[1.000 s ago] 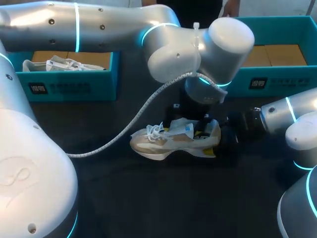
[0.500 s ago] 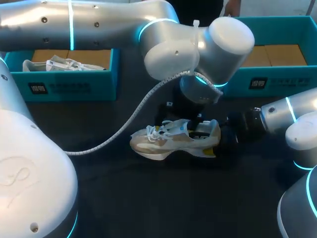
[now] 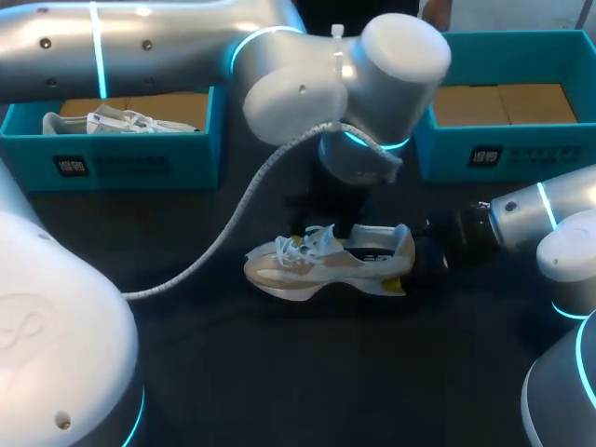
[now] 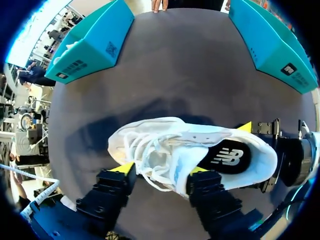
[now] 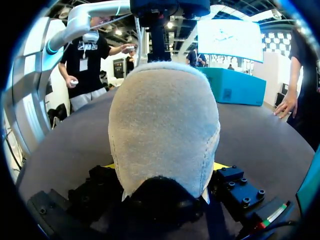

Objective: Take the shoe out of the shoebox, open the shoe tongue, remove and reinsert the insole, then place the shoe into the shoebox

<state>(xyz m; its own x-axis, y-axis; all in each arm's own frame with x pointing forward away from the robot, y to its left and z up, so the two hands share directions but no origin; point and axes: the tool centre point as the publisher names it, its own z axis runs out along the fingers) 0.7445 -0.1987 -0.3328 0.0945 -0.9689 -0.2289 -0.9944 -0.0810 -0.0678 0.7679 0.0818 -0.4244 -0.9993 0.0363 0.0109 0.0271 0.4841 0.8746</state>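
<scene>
A white and beige shoe (image 3: 321, 265) lies on its sole on the dark table, toe to the left. In the left wrist view the shoe (image 4: 150, 137) shows white laces, a pale blue tongue (image 4: 177, 167) and a black insole (image 4: 227, 157). My left gripper (image 4: 161, 170) hangs over it, yellow tips either side of the laces and tongue, still apart. Under the big left wrist, that gripper (image 3: 340, 222) is mostly hidden. My right gripper (image 3: 424, 256) is shut on the shoe's heel (image 5: 162, 135), one finger on each side.
A teal shoebox (image 3: 121, 163) at the back left holds another white shoe (image 3: 112, 121). A second teal shoebox (image 3: 503, 154) at the back right shows only its cardboard floor. A white cable (image 3: 233, 233) hangs from my left arm.
My left arm has shifted left over the shoe and its fingers have drawn closer together. The tongue, further back over the opening a second ago, is now pushed towards the toe. The right arm and shoe have not moved.
</scene>
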